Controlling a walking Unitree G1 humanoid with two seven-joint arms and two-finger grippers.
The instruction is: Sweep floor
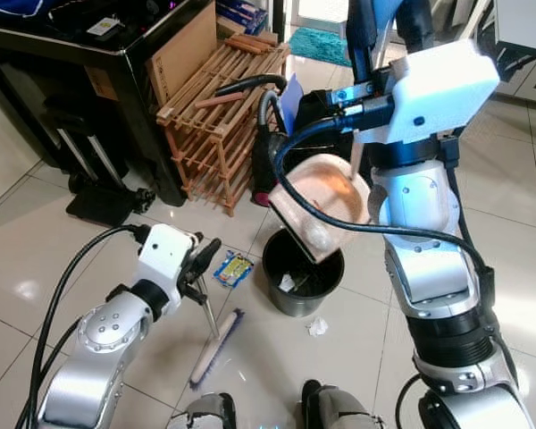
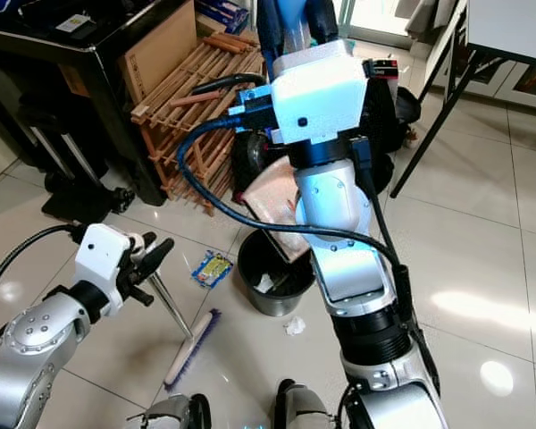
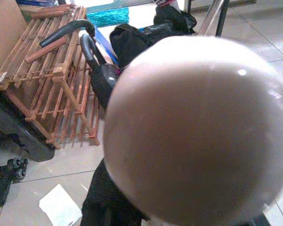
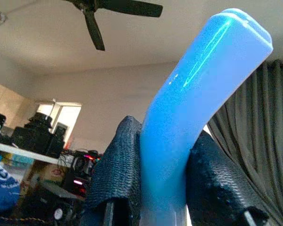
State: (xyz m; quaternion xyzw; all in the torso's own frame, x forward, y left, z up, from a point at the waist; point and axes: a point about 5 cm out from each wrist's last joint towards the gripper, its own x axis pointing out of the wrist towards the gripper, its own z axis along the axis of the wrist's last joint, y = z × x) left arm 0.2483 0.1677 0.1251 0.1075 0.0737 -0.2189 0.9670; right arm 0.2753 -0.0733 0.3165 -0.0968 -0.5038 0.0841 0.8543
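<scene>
My left gripper is shut on the thin metal handle of a broom. The brush head rests on the tiles in front of my feet. In the left wrist view the rounded handle end looms close and blurred. My right gripper, raised high, is shut on the blue handle of a pinkish dustpan. The pan hangs tilted, mouth down, over a black bin holding some scraps. A crumpled white scrap lies on the floor beside the bin, and a snack wrapper lies to its left.
A wooden slatted rack leans by a black desk at the left. A black vacuum with a hose stands behind the bin. Folding table legs stand at the right. Open tiles lie to the right.
</scene>
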